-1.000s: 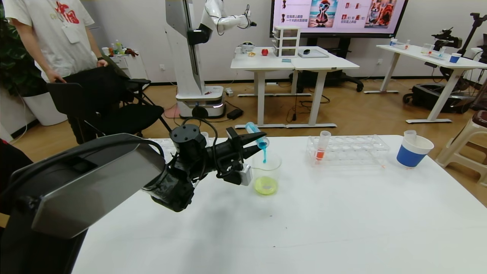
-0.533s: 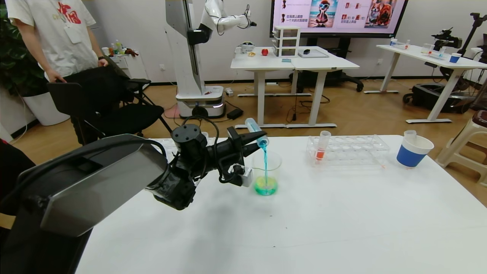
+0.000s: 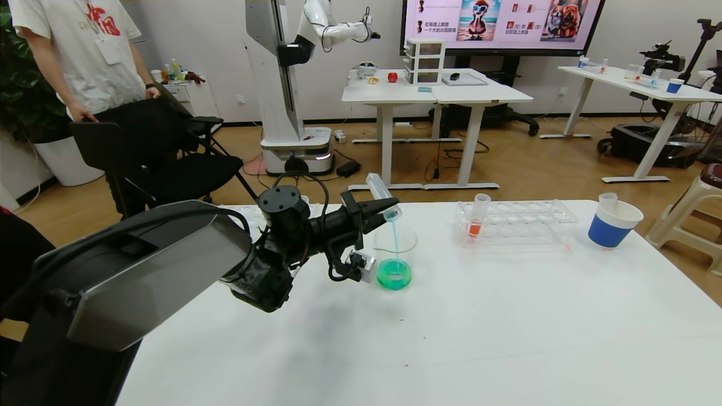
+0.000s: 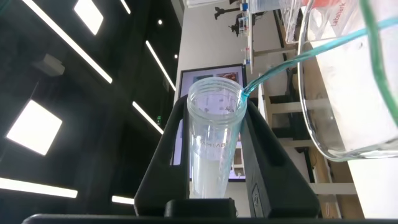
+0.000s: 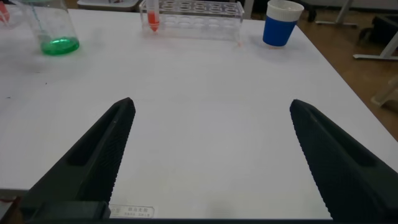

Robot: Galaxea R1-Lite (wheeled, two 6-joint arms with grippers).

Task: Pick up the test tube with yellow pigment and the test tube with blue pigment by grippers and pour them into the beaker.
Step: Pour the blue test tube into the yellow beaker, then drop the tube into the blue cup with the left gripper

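Change since a second ago: the test tube with blue pigment (image 3: 382, 195) is tipped steeper and nearly drained; liquid in the beaker (image 3: 394, 256) has gone from yellow to green.

Tube: clamped in the left gripper (image 3: 377, 210), mouth over the beaker rim, thin stream falling.

Advice: hold the tilt until dripping stops.

Right gripper (image 5: 211, 152): spread wide, idle over the table (image 3: 479, 316).

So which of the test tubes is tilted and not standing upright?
The test tube with blue pigment, held in the left gripper above the beaker. The other tube, with orange-red liquid, stands upright in the rack.
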